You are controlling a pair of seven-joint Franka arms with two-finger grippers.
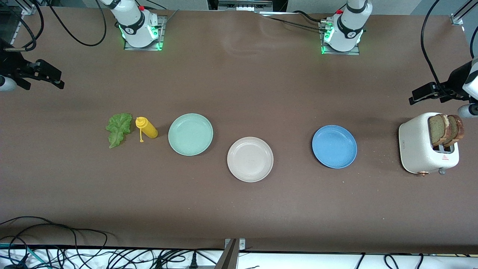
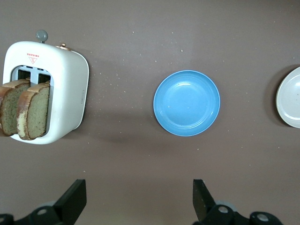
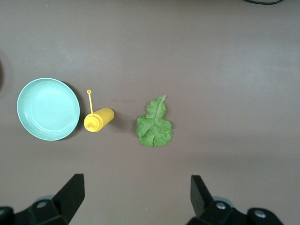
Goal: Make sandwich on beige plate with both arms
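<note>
The beige plate (image 1: 250, 159) sits bare in the middle of the table, its edge also showing in the left wrist view (image 2: 290, 97). Two brown bread slices (image 1: 446, 129) (image 2: 26, 110) stand in a white toaster (image 1: 422, 149) (image 2: 65, 93) at the left arm's end. A ruffled green lettuce leaf (image 1: 119, 129) (image 3: 154, 124) lies flat at the right arm's end. My left gripper (image 1: 424, 95) (image 2: 139, 201) hangs open high over the table beside the toaster. My right gripper (image 1: 50, 76) (image 3: 136, 199) hangs open high over the table beside the lettuce. Both hold nothing.
A yellow squeeze bottle (image 1: 146, 127) (image 3: 99, 119) stands upright between the lettuce and a mint-green plate (image 1: 190, 134) (image 3: 47, 108). A blue plate (image 1: 334, 146) (image 2: 186, 103) sits between the beige plate and the toaster. Cables hang along the table's near edge.
</note>
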